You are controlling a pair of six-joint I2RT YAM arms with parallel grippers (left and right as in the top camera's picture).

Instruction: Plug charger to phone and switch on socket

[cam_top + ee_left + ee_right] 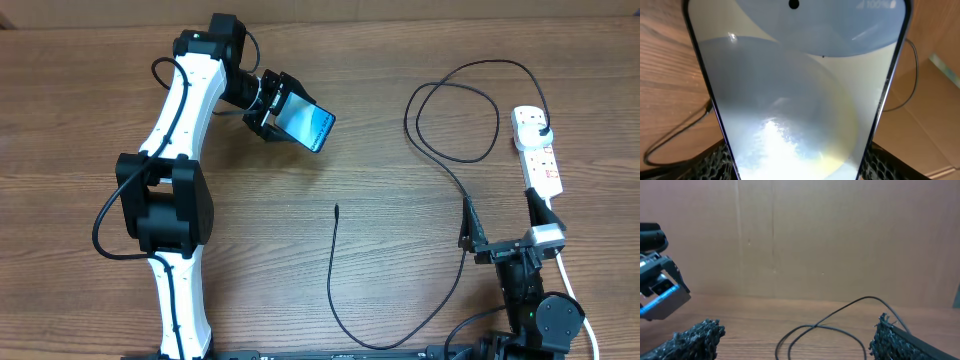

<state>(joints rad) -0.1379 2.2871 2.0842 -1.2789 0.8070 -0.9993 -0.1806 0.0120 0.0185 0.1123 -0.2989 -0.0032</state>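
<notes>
The black charger cable [331, 268] is laid on the brown wood-grain table [400, 200], with its small connector tip [337, 208] left free near the middle and its length gathered into loose loops at the far right. Its white plug [541, 122] is seated in the far end of the white power strip [540, 160], which is laid flat by the right edge with its thick white cord [568, 275].

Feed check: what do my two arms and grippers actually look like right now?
Left arm: white links, black joint housings, a black cable looping alongside. Right arm: black in the part that shows, with a silver-white wrist band. Left gripper and right gripper: black, fingers mesh-textured.
</notes>
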